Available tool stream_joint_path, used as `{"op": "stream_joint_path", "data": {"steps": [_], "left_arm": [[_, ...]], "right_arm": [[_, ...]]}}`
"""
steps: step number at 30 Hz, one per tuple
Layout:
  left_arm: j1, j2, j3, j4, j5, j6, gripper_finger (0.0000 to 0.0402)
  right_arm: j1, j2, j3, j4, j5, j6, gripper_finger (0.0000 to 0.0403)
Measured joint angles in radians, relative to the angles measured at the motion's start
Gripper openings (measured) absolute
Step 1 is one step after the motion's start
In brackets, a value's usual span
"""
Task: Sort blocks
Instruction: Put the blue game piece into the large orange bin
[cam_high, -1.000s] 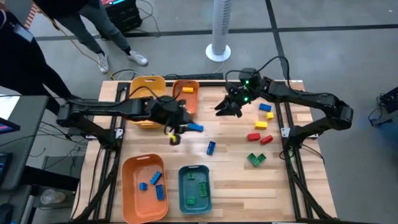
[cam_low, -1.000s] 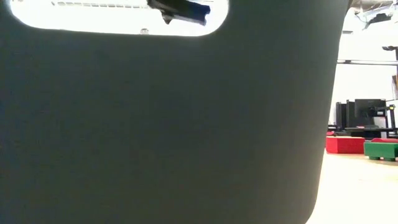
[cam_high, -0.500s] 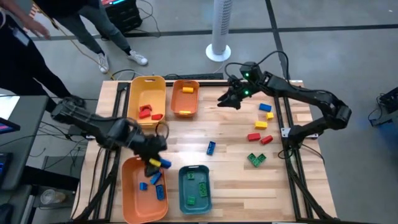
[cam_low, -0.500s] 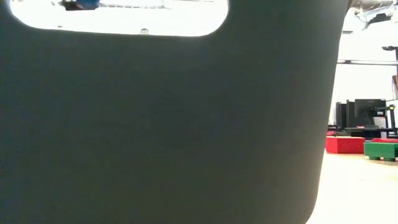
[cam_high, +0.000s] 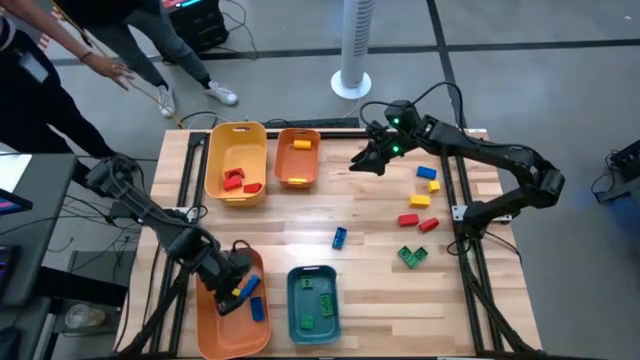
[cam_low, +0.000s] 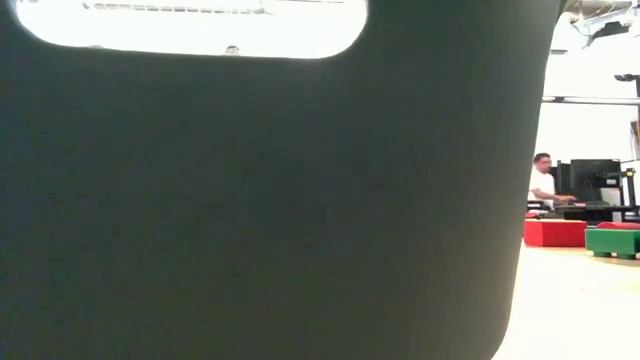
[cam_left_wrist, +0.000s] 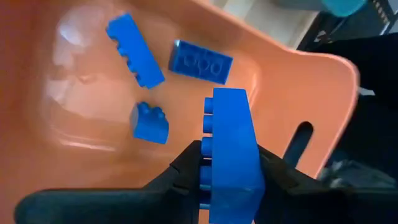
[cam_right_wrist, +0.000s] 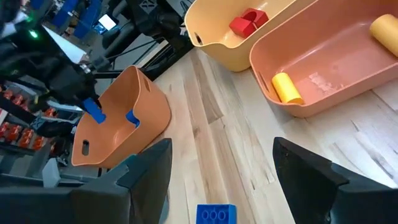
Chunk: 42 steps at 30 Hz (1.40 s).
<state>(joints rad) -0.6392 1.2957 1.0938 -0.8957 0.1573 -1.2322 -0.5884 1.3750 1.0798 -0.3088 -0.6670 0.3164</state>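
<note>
**Now release the blue brick low inside the orange bin**

Currently the left hand hangs over the near orange bin at the table's front left, its fingers pinching a blue block upright between them. Three other blue blocks already lie on the bin's floor below, so this looks like the right place for it.

To do the drop well, I would judge that the hand should stay centred over the bin's bare floor, not over its rim, and be brought low before the fingers spread, so the brick does not bounce out or knock the ones already there. Spreading the fingers evenly should let it fall flat.

The right hand waits over the table's far side, near the small orange bin, with its fingers spread and nothing between them. A loose blue block sits mid-table, with red, yellow and green blocks to the right, left to sort. The teal bin holds green ones.
</note>
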Motion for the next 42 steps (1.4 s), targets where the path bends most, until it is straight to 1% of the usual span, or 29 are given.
{"op": "stream_joint_path", "data": {"steps": [2,4,7,10,12,14,18,20,23,25,27,29,34,36,39,42], "left_arm": [[-0.005,0.0,-0.045,0.034,0.015,-0.04,0.0081],[-0.005,0.0,-0.074,0.031,0.031,-0.078,0.0081],[-0.005,-0.001,-0.101,0.016,0.048,-0.124,0.0093],[-0.005,0.0,-0.126,0.009,0.048,-0.138,0.0112],[-0.005,0.0,-0.129,0.011,0.048,-0.135,0.0126],[0.002,0.0,-0.129,0.021,0.048,-0.121,0.0141],[0.018,-0.002,-0.128,0.046,0.048,-0.097,0.017],[0.031,-0.002,-0.128,0.044,0.07,-0.093,0.0183],[0.051,-0.009,-0.127,0.066,0.141,-0.094,0.0193],[0.057,-0.02,-0.113,0.076,0.147,-0.117,0.0193],[0.06,-0.028,-0.081,0.08,0.119,-0.139,0.019],[0.06,-0.04,-0.044,0.079,0.055,-0.163,0.0187],[0.06,-0.054,0.045,0.078,-0.192,-0.21,0.0185],[0.06,-0.053,0.07,0.08,-0.276,-0.223,0.0185],[0.06,-0.051,0.1,0.078,-0.356,-0.247,0.0185],[0.06,-0.051,0.119,0.079,-0.387,-0.249,0.0185]], "right_arm": [[0.008,0.0,0.0,-0.01,0.029,-0.001,0.0285],[0.019,0.0,0.0,-0.035,0.042,-0.008,0.0286],[0.059,0.0,0.0,-0.118,0.06,-0.067,0.0286],[0.134,0.0,0.0,-0.247,0.191,-0.196,0.0286],[0.187,0.0,-0.01,-0.291,0.26,-0.294,0.0286],[0.232,0.0,-0.027,-0.293,0.273,-0.369,0.0286],[0.318,0.004,-0.047,-0.28,0.275,-0.607,0.0286],[0.354,0.01,-0.055,-0.271,0.277,-0.691,0.0286],[0.398,0.041,-0.055,-0.249,0.289,-0.76,0.0286],[0.415,0.078,-0.055,-0.252,0.3,-0.783,0.0286],[0.426,0.126,-0.055,-0.241,0.305,-0.804,0.0286],[0.443,0.175,-0.056,-0.212,0.308,-0.821,0.0286],[0.491,0.265,-0.055,-0.093,0.311,-0.887,0.0286],[0.507,0.296,-0.055,-0.068,0.335,-0.912,0.0286],[0.527,0.333,-0.054,-0.032,0.404,-0.954,0.0286],[0.539,0.365,-0.055,-0.012,0.46,-0.98,0.0286]]}}
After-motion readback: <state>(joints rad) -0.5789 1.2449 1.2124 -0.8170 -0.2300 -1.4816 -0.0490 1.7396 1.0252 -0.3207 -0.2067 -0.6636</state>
